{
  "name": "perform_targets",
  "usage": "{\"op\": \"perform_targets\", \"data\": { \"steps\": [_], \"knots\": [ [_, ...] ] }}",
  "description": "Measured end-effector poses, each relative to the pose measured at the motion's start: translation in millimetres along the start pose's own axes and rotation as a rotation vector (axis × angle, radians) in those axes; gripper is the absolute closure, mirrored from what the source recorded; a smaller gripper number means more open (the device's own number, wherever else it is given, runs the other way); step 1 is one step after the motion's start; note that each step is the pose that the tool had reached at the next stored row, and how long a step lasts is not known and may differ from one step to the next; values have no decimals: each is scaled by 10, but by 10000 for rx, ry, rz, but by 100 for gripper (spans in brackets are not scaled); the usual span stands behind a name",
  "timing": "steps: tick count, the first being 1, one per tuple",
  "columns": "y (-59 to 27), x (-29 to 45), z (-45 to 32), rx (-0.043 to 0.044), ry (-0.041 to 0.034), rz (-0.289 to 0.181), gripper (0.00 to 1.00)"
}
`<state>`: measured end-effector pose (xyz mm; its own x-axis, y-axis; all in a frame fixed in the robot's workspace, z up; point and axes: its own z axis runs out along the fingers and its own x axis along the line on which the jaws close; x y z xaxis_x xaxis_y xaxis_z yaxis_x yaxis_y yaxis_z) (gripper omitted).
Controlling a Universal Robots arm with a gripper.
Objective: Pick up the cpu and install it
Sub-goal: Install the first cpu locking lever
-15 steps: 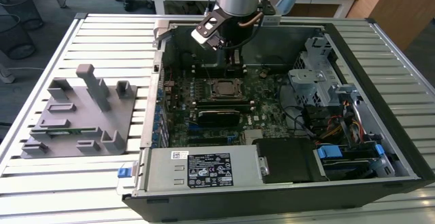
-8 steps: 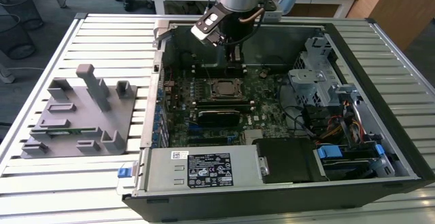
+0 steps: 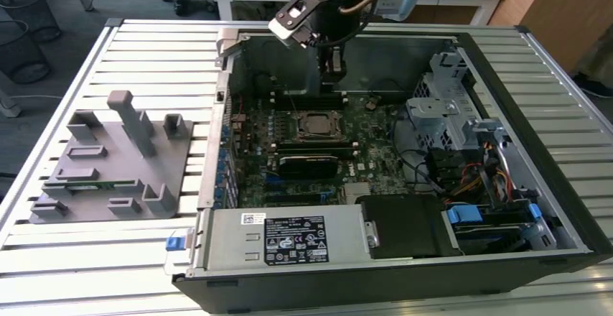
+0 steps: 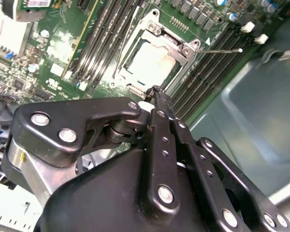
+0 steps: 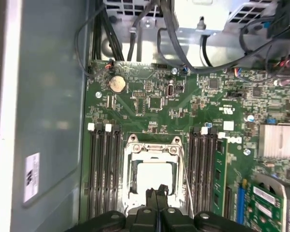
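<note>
The cpu (image 5: 152,176) lies flat in the motherboard socket (image 5: 152,145), its pale silver top showing inside the metal frame. It shows in both wrist views and, smaller, in the exterior view at the cpu (image 3: 316,124). My gripper (image 5: 157,194) hovers just over the socket's edge with its black fingers pressed together and nothing between them. In the second wrist view the gripper (image 4: 155,93) tip sits beside the cpu (image 4: 152,60). In the exterior view the gripper (image 3: 331,75) hangs inside the open computer case, above the board's far side.
Memory slots flank the socket, with a green memory stick (image 5: 218,169) in one. A thin socket lever (image 5: 186,179) stands alongside. The case wall (image 5: 48,121), drive cage (image 3: 450,108) and power supply (image 3: 287,238) ring the board. A grey fixture (image 3: 110,161) stands at the exterior view's left.
</note>
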<state>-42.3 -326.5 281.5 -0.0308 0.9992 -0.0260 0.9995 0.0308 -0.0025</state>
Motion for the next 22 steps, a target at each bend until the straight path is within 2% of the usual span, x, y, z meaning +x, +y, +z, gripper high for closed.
{"op": "perform_targets", "data": {
  "steps": [2, 4, 22],
  "knots": [
    [0, -1, -43, 0, 0, 0, 89],
    [0, -1, -46, -3, 1, -80, 89],
    [0, -1, -43, -83, -49, -3236, 89]
  ]
}}
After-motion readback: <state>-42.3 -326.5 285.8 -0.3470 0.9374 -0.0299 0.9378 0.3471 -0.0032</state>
